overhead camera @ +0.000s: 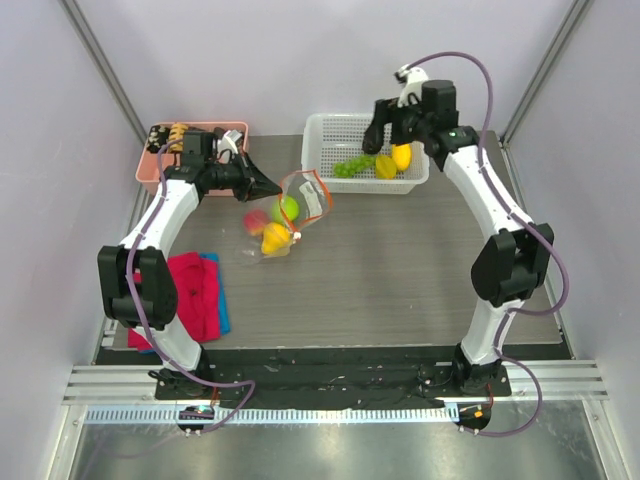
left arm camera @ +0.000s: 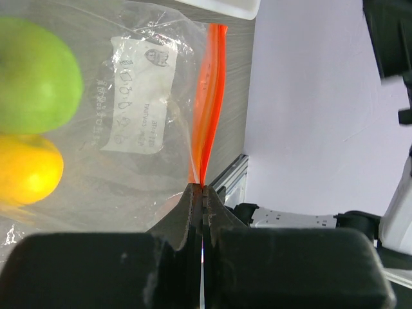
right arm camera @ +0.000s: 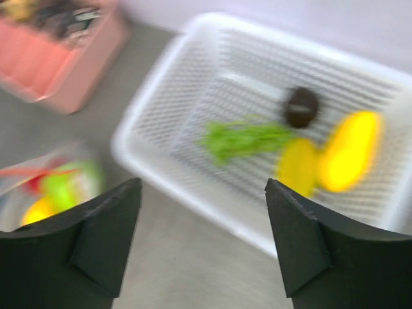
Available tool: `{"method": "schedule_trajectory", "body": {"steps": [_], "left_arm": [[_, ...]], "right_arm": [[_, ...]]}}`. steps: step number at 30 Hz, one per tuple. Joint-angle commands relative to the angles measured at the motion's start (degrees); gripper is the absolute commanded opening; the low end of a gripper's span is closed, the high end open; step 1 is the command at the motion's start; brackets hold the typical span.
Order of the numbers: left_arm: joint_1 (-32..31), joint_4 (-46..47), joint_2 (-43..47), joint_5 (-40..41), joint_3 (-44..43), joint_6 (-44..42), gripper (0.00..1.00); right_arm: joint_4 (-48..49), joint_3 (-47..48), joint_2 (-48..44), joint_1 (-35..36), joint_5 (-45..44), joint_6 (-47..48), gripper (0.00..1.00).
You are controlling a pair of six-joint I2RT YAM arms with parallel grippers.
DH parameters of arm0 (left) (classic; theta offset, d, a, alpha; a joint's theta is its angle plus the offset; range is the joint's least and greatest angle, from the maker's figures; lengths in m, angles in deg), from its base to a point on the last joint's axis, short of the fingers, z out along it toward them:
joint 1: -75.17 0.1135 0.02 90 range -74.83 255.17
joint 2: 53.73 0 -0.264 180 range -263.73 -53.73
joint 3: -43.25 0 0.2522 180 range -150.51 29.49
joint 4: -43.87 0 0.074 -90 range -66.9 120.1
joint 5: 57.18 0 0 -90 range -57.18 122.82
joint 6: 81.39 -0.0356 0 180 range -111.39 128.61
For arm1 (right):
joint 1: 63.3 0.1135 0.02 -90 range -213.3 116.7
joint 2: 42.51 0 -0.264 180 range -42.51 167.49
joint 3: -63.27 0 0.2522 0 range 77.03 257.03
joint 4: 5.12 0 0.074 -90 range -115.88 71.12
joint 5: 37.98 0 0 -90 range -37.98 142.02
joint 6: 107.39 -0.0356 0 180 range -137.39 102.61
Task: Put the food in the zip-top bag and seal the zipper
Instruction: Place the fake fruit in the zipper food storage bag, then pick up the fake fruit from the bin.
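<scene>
The clear zip-top bag (overhead camera: 292, 213) hangs just above the table centre. Inside it are a green apple (left arm camera: 35, 74), a yellow lemon (left arm camera: 26, 167) and a red apple (overhead camera: 257, 220). My left gripper (left arm camera: 203, 188) is shut on the end of the orange-red zipper (left arm camera: 209, 103), holding the bag up by its left side. My right gripper (right arm camera: 203, 187) hovers open and empty over the white basket (right arm camera: 122, 141). In the basket lie green grapes (right arm camera: 241, 138), a dark plum (right arm camera: 301, 106), a lemon and a star fruit. The right wrist view is blurred.
A pink bin (overhead camera: 190, 150) with snack-like pieces stands at the back left, behind my left gripper. A red-pink cloth (overhead camera: 195, 290) lies folded on a blue one at the near left. Walls close in on both sides.
</scene>
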Motion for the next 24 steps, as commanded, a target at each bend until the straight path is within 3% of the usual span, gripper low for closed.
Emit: {"method": "schedule_trajectory", "body": {"steps": [1, 8, 24], "left_arm": [[0.5, 1.7, 2.0, -1.6, -1.5, 0.2, 0.00], [0.5, 1.8, 1.6, -1.3, -1.3, 0.0, 0.00], [0.5, -1.4, 0.8, -0.6, -2.2, -2.8, 0.00]], "right_arm": [[0.1, 4.4, 6.0, -3.0, -15.8, 1.4, 0.79], [0.3, 11.5, 17.1, -4.4, -26.4, 0.5, 0.67], [6.7, 20.4, 33.1, -5.2, -33.9, -1.4, 0.63]]}}
